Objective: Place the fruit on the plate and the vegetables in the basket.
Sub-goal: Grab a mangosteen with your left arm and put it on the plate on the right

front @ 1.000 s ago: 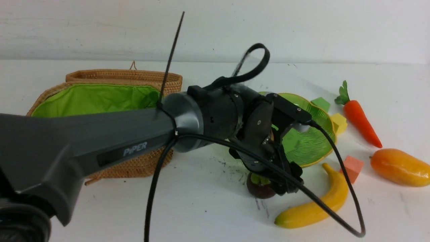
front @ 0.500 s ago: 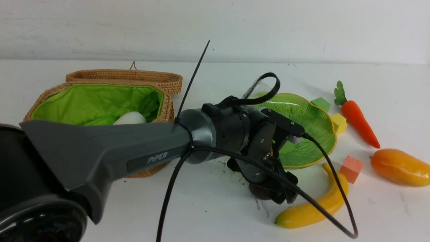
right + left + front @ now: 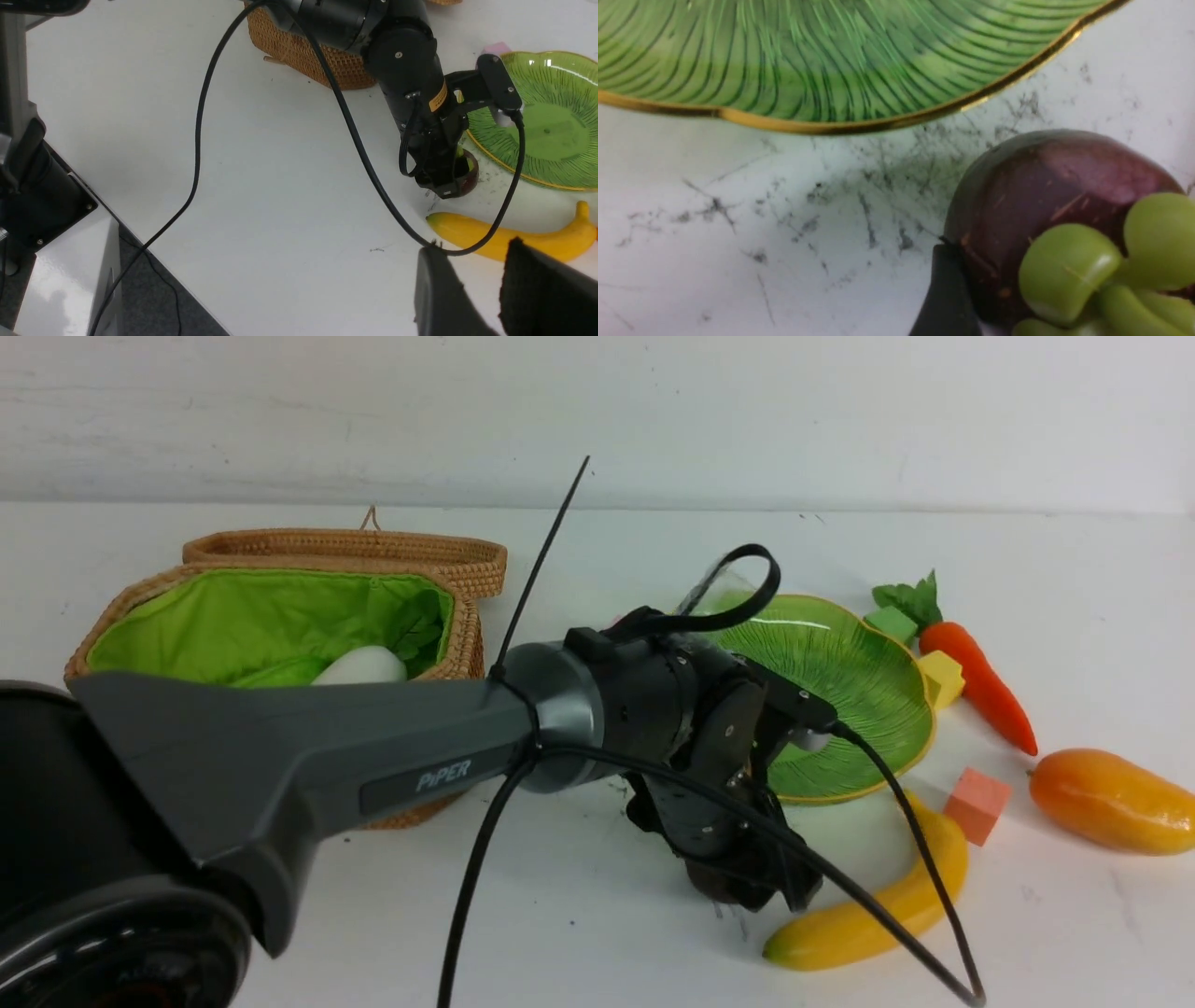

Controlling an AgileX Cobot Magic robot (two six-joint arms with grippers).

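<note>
Mangosteen [image 3: 1041, 186] sits against the left fingers [image 3: 945, 289] (just beside the plate [image 3: 831, 56])

We count three fruits: banana [image 3: 868, 919], mango [image 3: 1111, 800], mangosteen [image 3: 1045, 186]; two vegetables: carrot [image 3: 980, 686], radish [image 3: 364, 665]; three cubes [image 3: 890, 623] [image 3: 941, 679] [image 3: 977, 805] at right; one plate [image 3: 868, 663]; one basket [image 3: 464, 649].

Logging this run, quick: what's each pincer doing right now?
Left pincer: down around the mangosteen, one finger touching it; grip cannot be told.
Right pincer: open, holding nothing.

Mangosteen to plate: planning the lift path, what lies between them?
Only bare, scuffed table lies between the mangosteen and the plate; the left wrist view shows it.
</note>
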